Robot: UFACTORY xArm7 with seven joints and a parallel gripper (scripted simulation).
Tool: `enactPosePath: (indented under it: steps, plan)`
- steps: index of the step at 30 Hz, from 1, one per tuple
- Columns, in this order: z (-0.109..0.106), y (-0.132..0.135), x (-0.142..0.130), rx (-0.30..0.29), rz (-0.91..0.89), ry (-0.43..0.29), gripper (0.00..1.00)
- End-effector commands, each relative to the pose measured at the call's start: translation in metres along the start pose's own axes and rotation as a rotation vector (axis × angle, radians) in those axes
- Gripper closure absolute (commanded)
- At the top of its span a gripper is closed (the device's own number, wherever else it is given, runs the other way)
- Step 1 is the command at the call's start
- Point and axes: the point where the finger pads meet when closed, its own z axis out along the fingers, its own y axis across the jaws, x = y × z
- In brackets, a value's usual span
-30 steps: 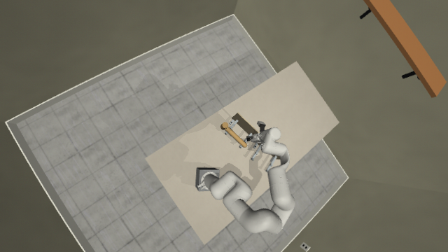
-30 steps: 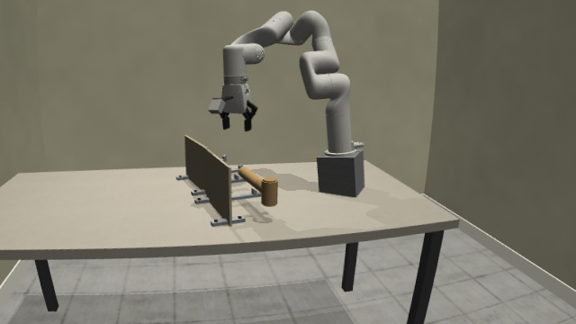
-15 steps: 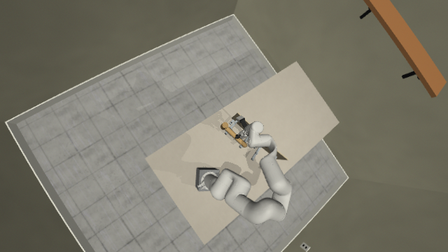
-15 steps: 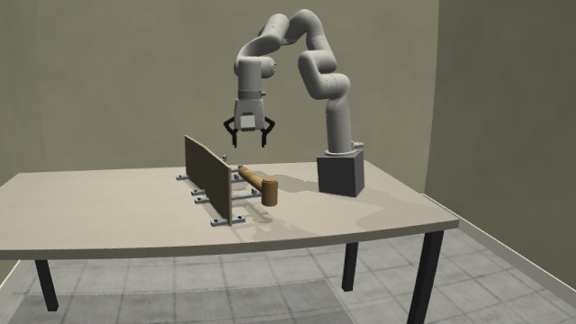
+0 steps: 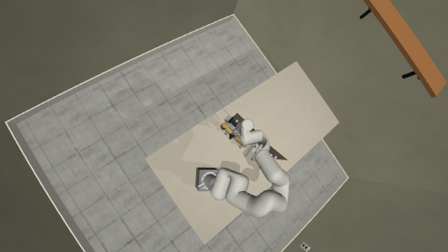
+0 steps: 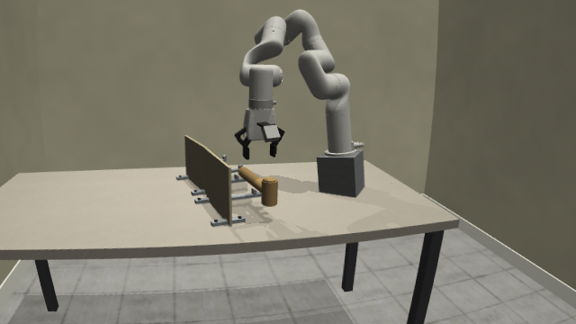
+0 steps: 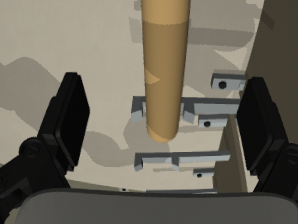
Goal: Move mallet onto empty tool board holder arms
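Note:
The mallet (image 6: 257, 183) has a tan handle and a darker head (image 6: 270, 192). It lies across two grey holder arms (image 6: 245, 196) on the near half of the brown tool board (image 6: 215, 185), with the head toward the near end. My gripper (image 6: 259, 152) is open and empty. It hangs a little above the handle's far part without touching it. In the wrist view the handle (image 7: 165, 50) runs between my two black fingers, and its rounded end lies just past one arm (image 7: 189, 106). An empty arm (image 7: 181, 159) of the second board lies beyond that end.
The arm's grey base block (image 6: 340, 173) stands at the back right of the table. In the overhead view my wrist (image 5: 246, 133) covers part of the gripper, and much of the mallet (image 5: 228, 129) shows beside it.

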Motion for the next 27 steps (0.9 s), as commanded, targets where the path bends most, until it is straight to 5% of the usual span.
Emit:
enactPosePath:
  steps: [1,8,12,14,20,27]
  plan:
    - [0.0,0.001,0.002,-0.002,-0.006,0.001,0.0]
    - [0.006,0.001,0.001,-0.003,-0.006,-0.001,0.0]
    - [0.047,0.001,0.001,-0.003,-0.006,0.0,0.0]
    - [0.047,0.001,0.001,-0.003,-0.006,0.0,0.0]
    - [0.095,0.002,0.001,-0.003,-0.006,0.0,0.0]
    - [0.099,0.001,0.001,-0.002,-0.006,0.001,0.0]
